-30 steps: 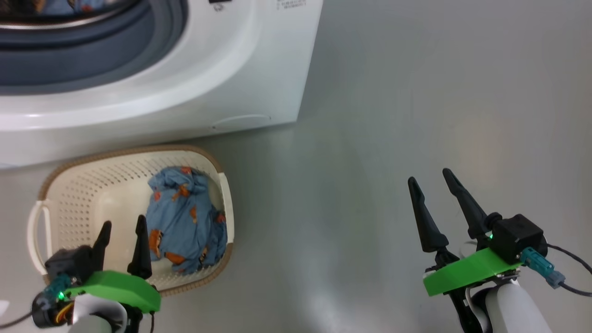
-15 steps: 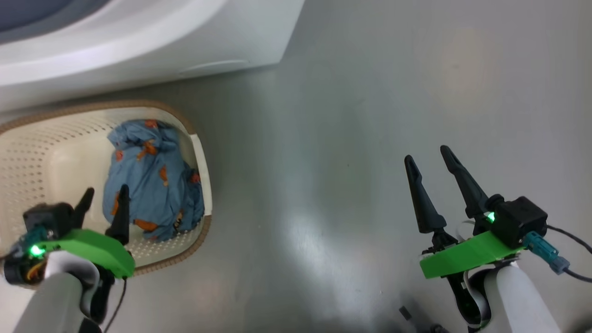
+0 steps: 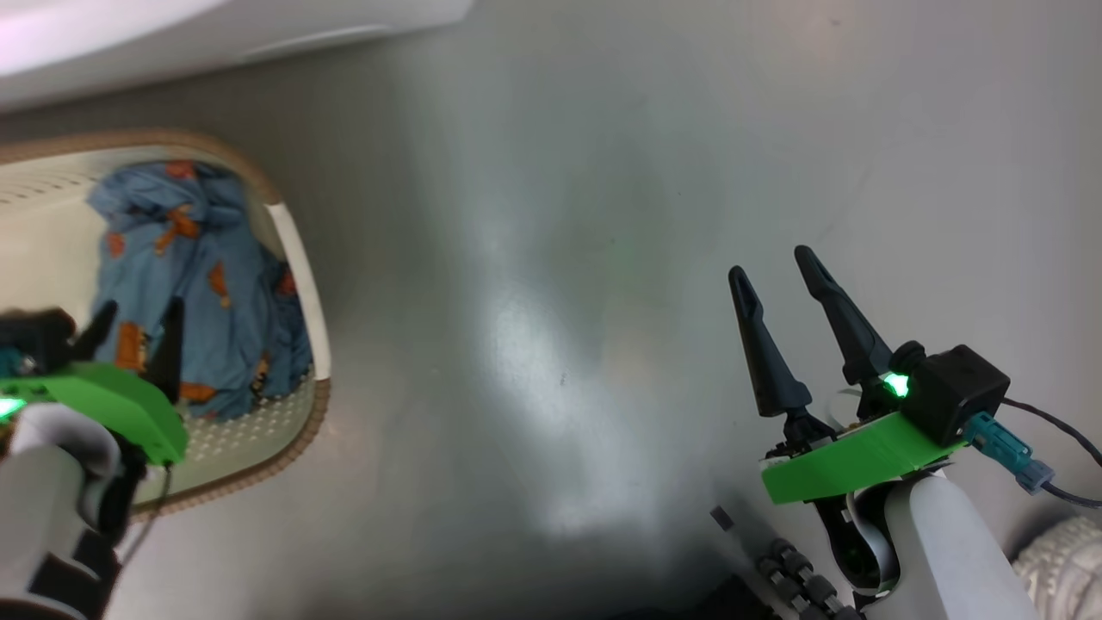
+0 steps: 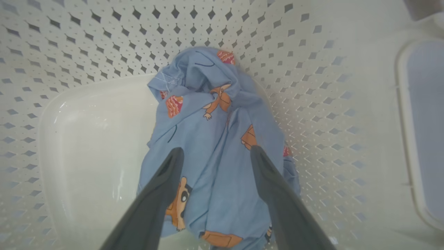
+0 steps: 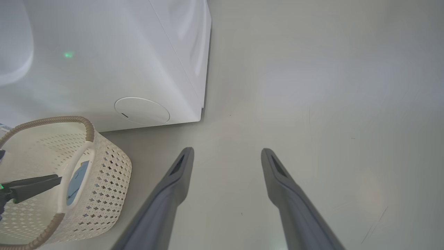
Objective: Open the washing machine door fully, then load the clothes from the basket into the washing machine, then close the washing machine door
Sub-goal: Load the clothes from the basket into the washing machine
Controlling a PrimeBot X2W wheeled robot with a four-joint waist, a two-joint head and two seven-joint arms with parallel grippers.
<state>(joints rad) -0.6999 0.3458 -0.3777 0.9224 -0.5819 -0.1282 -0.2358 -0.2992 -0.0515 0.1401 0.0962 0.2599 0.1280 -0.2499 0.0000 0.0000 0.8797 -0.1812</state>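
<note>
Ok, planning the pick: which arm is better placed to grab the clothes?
Left. The left gripper hangs open inside the basket, just over the clothes; the right gripper is open over the floor, away from the basket.

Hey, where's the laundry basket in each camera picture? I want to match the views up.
Head view: the basket sits at the left edge, cut off by it.
Left wrist view: seen from inside, its holed walls surround the middle.
Right wrist view: lower left corner, seen from outside, in front of the washing machine.
Shared landmark: the blue clothes lying in it, glimpsed through the handle hole in the right wrist view.
</note>
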